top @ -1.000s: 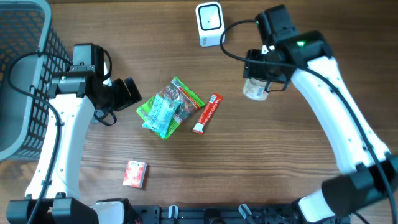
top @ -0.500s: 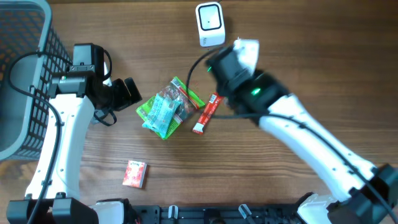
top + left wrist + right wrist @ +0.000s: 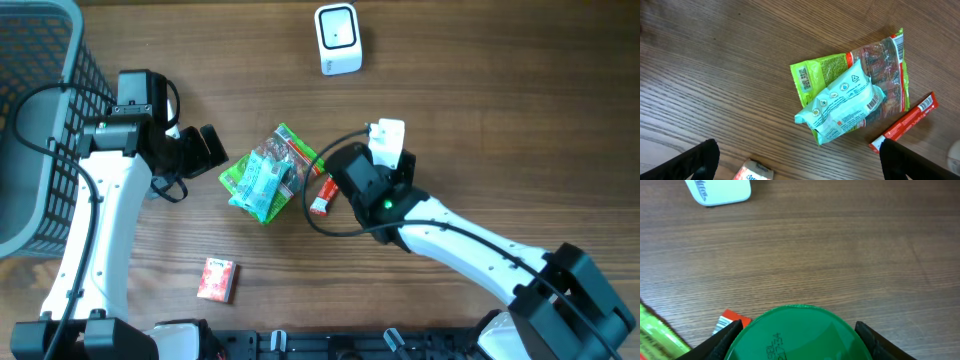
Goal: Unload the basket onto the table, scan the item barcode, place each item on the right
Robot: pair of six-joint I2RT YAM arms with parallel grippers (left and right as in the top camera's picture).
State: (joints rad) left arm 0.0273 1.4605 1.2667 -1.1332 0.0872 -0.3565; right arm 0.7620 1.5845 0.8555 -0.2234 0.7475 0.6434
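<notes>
place: shop checkout bench | evidence: barcode scanner (image 3: 338, 38), grey basket (image 3: 50, 120), packaged snacks (image 3: 268, 178)

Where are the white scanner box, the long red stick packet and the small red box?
White scanner box (image 3: 337, 38): overhead view, its top face.
Long red stick packet (image 3: 904, 124): left wrist view, wrapper's middle.
Small red box (image 3: 217, 279): overhead view, its top face.
</notes>
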